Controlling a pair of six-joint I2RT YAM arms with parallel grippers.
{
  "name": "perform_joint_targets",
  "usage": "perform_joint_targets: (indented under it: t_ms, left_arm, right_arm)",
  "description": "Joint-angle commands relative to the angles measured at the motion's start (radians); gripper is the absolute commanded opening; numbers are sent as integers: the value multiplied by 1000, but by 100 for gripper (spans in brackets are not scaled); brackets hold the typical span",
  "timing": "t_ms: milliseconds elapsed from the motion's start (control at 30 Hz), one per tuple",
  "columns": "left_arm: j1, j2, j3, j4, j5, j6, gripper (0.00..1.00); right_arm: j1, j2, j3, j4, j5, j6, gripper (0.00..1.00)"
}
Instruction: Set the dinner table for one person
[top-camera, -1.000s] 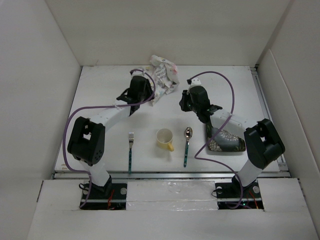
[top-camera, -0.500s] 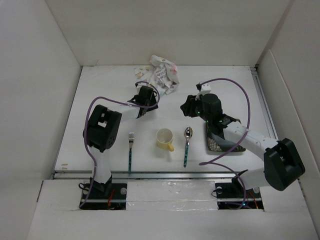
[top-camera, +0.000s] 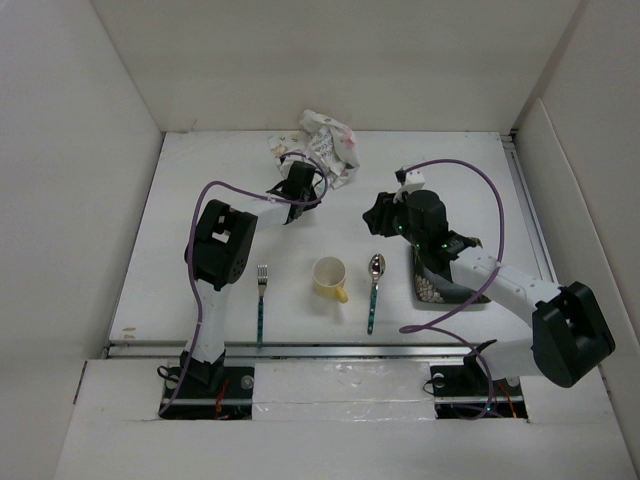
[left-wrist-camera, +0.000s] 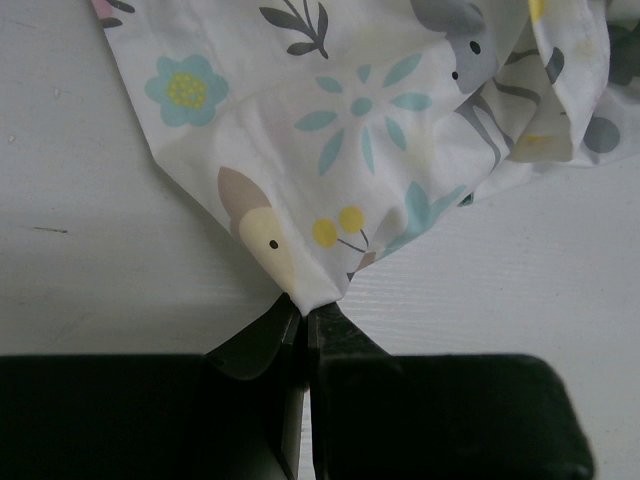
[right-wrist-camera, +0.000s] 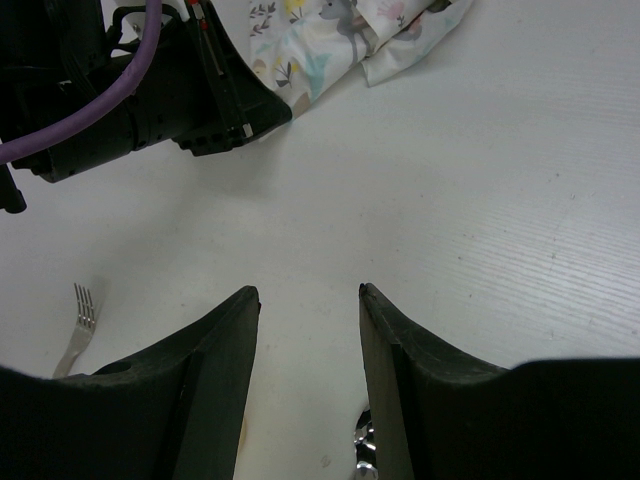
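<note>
The crumpled pastel animal-print placemat (top-camera: 328, 145) lies at the back of the white dinner table (top-camera: 200, 170). My left gripper (top-camera: 297, 180) is shut on the placemat's near corner (left-wrist-camera: 305, 290), its jaws pinching the cloth low over the table. My right gripper (top-camera: 372, 213) is open and empty, hovering over bare table (right-wrist-camera: 330, 230) right of the left gripper, with the placemat (right-wrist-camera: 340, 35) beyond it. A fork (top-camera: 260, 300), a yellow mug (top-camera: 329, 278) and a spoon (top-camera: 373, 290) lie in a row near the front. A dark patterned plate (top-camera: 450, 285) sits partly under my right arm.
White walls enclose the table on the left, back and right. The left arm's body (right-wrist-camera: 150, 100) shows at the upper left of the right wrist view, and the fork tines (right-wrist-camera: 85, 305) at its left edge. A metal rail (top-camera: 340, 347) runs along the front edge.
My left arm has come down, its gripper reaching the placemat's near corner and now shut on it. My right arm has extended and its elbow swung right; its gripper stayed roughly in place.
</note>
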Motion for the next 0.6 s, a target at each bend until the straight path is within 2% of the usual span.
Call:
perform_joint_targets:
  t_ms: [0, 33, 133, 167, 233, 267, 367, 500, 567]
  left_arm:
    - [-3, -48, 14, -19, 2, 3, 0]
    - [-3, -82, -4, 5, 19, 8, 0]
    - [-3, -266, -114, 36, 45, 2, 0]
    - [-3, -374, -188, 45, 74, -18, 0]
    - [-3, -490, -268, 87, 96, -41, 0]
    - [-3, -596, -309, 99, 97, -49, 0]
    - [26, -747, -412, 119, 103, -66, 0]
    - [44, -777, -449, 92, 148, -61, 0]
    - [44, -765, -461, 108, 165, -69, 0]
  right_arm:
    - [-3, 18, 3, 53, 8, -4, 51]
    - [-3, 30, 3, 56, 18, -4, 51]
    - [-26, 61, 18, 61, 38, -13, 68]
    - [-45, 87, 36, 49, 53, -7, 77]
    - [-73, 118, 52, 53, 26, 5, 84]
    - [-87, 157, 64, 82, 1, 11, 86]
    - [-96, 229, 121, 76, -72, 13, 86]
    - [-84, 370, 231, 86, -146, 34, 86]
    - [-60, 392, 242, 115, -185, 54, 85]
